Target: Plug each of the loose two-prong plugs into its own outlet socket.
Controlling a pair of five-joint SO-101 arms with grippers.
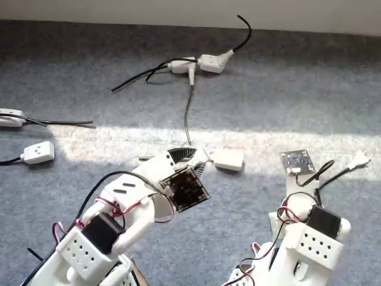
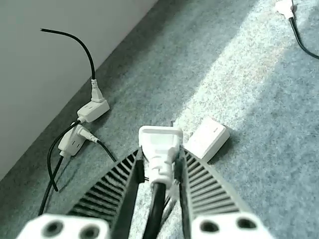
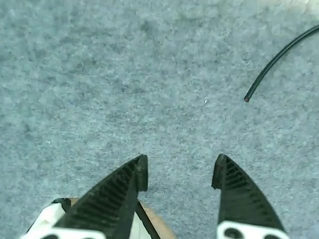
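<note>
White plug in left claw

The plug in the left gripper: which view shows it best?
The left wrist view: the plug sits centred between the left gripper's fingers, cord trailing back. In the high view the arm hides most of it beside the socket block. The right wrist view faces carpet and a cable end.

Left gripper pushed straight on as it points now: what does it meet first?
Probably carpet: the left gripper, shut on the plug, aims just beside the white outlet socket, not at it. Depth is hard to judge.
</note>
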